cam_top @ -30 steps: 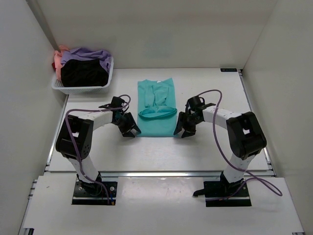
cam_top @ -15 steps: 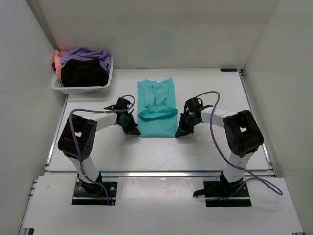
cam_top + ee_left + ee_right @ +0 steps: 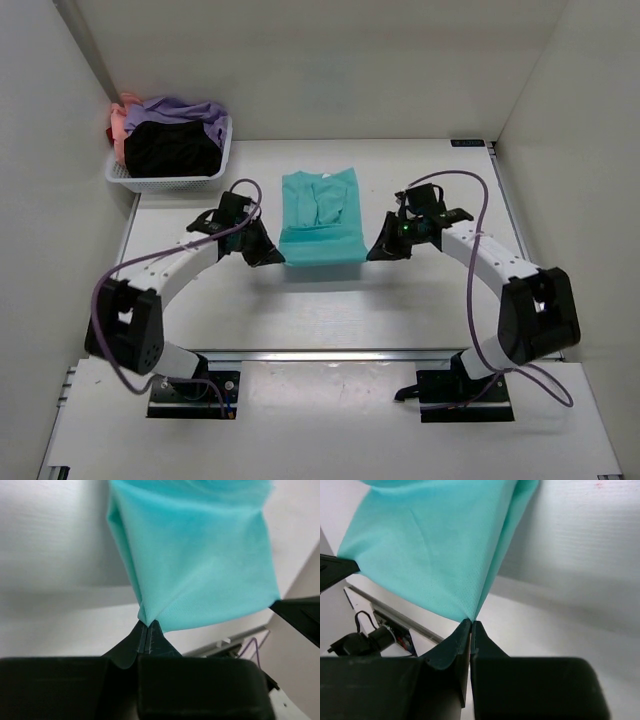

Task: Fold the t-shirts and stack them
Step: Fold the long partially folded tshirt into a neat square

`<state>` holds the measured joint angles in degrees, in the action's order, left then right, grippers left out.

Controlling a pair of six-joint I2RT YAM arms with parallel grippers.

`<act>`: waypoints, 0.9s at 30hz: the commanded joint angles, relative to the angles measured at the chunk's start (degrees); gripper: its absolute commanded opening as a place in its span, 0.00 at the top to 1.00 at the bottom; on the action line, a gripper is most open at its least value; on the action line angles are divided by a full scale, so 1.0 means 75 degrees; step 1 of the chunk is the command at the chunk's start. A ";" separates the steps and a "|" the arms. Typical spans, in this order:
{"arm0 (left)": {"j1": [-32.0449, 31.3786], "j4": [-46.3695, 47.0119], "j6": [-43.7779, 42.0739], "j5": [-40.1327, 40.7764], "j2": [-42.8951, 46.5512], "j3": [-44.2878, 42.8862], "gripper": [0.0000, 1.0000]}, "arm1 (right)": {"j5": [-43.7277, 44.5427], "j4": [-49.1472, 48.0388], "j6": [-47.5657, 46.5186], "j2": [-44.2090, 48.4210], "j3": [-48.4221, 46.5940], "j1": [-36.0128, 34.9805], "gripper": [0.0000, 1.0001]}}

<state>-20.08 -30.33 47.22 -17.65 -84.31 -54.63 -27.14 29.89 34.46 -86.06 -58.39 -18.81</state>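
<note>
A teal t-shirt [image 3: 320, 215] lies folded lengthwise mid-table, and its near end is raised off the surface. My left gripper [image 3: 276, 259] is shut on the near left corner, and in the left wrist view the cloth [image 3: 195, 555] fans out from the pinched tips [image 3: 148, 625]. My right gripper [image 3: 373, 253] is shut on the near right corner; the same cloth [image 3: 435, 545] hangs from its closed tips [image 3: 471, 623]. Other t-shirts, black [image 3: 170, 148], lavender [image 3: 185, 108] and pink [image 3: 120, 125], are piled in the basket.
The white mesh basket [image 3: 165, 183] stands at the far left corner against the wall. White walls enclose the table on the left, back and right. A metal rail [image 3: 330, 355] runs along the near table edge before the arm bases.
Both grippers closed on the teal shirt's near corners, then lifted them nearly straight up. The shirt's near hem rose off the table and both arms stretched out.
</note>
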 commanded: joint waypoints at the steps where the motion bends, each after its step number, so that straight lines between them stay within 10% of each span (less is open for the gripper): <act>1: -0.0124 -0.0491 0.0218 -0.0213 0.1137 0.0404 1.00 | -0.0097 0.0573 -0.0048 0.0657 0.0167 -0.0187 1.00; 16: -0.0183 -0.1301 0.0723 -0.0647 0.3191 0.1683 1.00 | -0.0612 0.1499 0.0539 0.2745 0.1048 -0.0329 1.00; 27: 0.0461 -0.0492 0.0582 -0.0975 0.0360 -0.0797 1.00 | -0.0695 0.1803 -0.0527 0.0123 -0.1457 0.0397 1.00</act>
<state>-18.06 -37.74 52.16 -24.05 -77.23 -52.49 -32.47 42.96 33.67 -80.82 -63.26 -17.96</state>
